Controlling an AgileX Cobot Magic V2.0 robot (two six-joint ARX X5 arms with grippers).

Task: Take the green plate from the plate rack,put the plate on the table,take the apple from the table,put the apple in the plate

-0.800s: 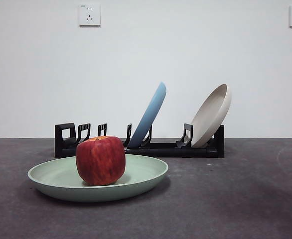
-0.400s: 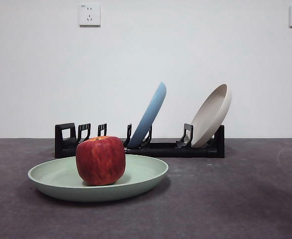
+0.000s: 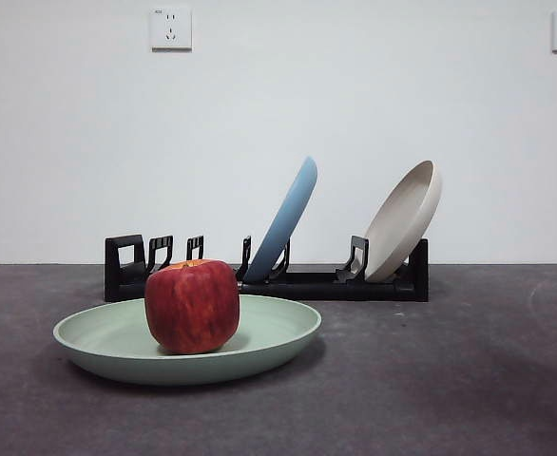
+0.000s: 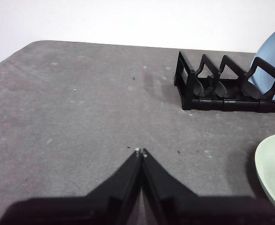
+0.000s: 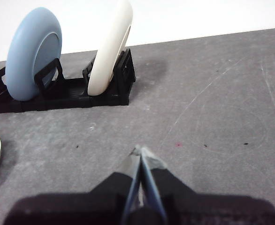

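A: Where is the large red apple (image 3: 192, 306) sitting right now?

B: It is resting upright inside the pale sage-green round plate (image 3: 269, 334), which is lying flat on the dark grey matte table (image 3: 469, 380), in front of the long black slotted plate rack (image 3: 307, 283). A light blue plate (image 3: 286, 217) and a cream plate (image 3: 407, 218) are leaning in the rack's slots.

A: And the grippers?

B: The left gripper (image 4: 141, 152) is hovering over bare table with its jaws pressed together and nothing between them; the green plate's rim is lying off to one side of it, the rack end beyond. The right gripper (image 5: 141, 150) is likewise closed tight and carrying nothing, with the rack and its two plates well ahead of it and only a sliver of the green plate at the side.

A: So what is the step asking for?

B: By my reading, the placing is finished and both arms are parking. Doing it well means keeping clear of the plate rim and the rack, so nothing is nudging the apple off centre.
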